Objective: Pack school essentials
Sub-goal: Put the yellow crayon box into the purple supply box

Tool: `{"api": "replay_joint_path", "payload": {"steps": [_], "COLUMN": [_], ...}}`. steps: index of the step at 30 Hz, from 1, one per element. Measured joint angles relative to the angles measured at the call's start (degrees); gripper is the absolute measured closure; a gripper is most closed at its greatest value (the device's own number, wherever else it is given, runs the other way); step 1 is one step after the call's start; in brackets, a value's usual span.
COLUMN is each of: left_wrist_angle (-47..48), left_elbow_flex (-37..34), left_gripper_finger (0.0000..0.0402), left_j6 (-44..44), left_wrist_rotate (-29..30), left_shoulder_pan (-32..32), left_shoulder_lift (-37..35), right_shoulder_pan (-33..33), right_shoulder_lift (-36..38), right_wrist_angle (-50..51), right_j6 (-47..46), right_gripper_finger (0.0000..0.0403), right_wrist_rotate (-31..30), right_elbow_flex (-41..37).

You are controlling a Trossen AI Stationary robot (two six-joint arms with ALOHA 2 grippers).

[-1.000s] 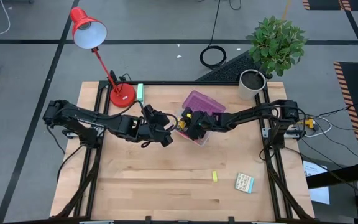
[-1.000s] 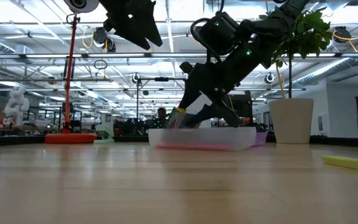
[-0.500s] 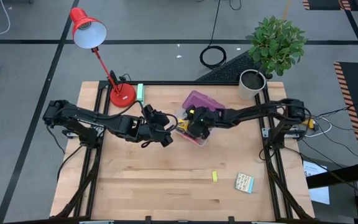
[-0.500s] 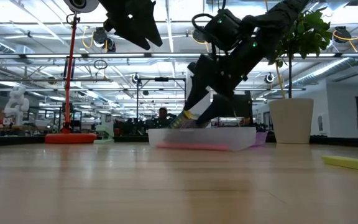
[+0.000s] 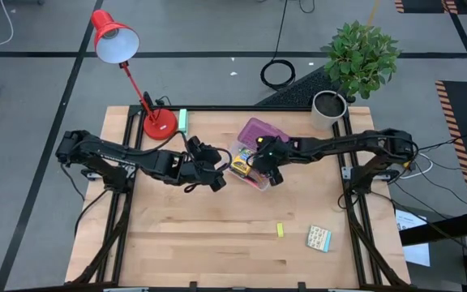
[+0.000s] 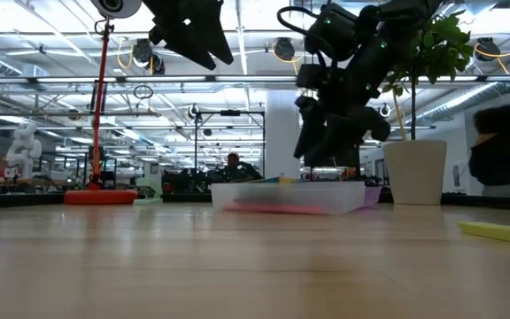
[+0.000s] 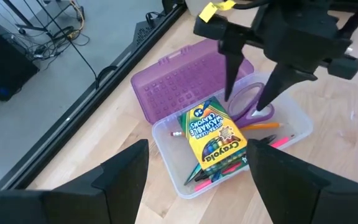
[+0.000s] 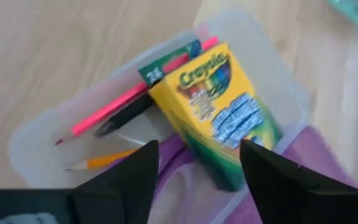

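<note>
Lying in the case (image 7: 294,127) just below the right gripper (image 7: 252,93), fingers spread and empty: crayon box (image 7: 216,138).

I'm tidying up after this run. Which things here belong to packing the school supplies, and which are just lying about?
Belong to the job:
crayon box, pink pencil, orange pencil, purple-handled scissors, all in the clear case; yellow eraser and patterned pack, not yet packed.

Just lying about:
red lamp, potted plant, mint-green block.

Right gripper (image 5: 272,168) open over case (image 5: 259,182), blocking access from above.
</note>
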State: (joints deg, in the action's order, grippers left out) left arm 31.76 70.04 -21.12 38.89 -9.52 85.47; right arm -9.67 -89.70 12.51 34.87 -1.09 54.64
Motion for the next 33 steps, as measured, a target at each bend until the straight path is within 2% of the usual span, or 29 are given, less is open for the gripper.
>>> {"api": "replay_joint_path", "payload": {"steps": [4, 10, 18, 25, 33], "left_wrist_angle": [-0.1, -0.4, -1.9, -2.1, -2.1], "left_elbow_flex": [0.0, 0.0, 0.0, 0.0, 0.0], "left_gripper_finger": [0.0128, 0.0128, 0.0128, 0.0128, 0.0128], "left_j6": [0.1, 0.5, 0.5, 0.2, 0.0], "left_wrist_rotate": [-0.1, -0.4, -0.5, -1.3, -1.3], "left_shoulder_pan": [0.0, 0.0, 0.5, 0.5, 0.5], "left_shoulder_lift": [0.0, 0.0, 0.0, 0.0, 0.0], "right_shoulder_pan": [0.0, 0.3, 0.2, 0.2, -0.1], "right_shoulder_lift": [0.3, 0.3, 0.0, 0.0, -0.9], "right_wrist_angle": [-1.2, -5.5, -11.3, -12.5, -19.1], "right_j6": [-7.6, -17.5, -24.5, -27.6, -27.6], "right_gripper_finger": [0.0222, 0.0298, 0.0391, 0.0395, 0.0402], "right_wrist_rotate": [0.0, -0.1, -0.2, -0.3, -0.4], "right_elbow_flex": [-2.0, -4.8, -6.1, -7.8, -9.7]}}
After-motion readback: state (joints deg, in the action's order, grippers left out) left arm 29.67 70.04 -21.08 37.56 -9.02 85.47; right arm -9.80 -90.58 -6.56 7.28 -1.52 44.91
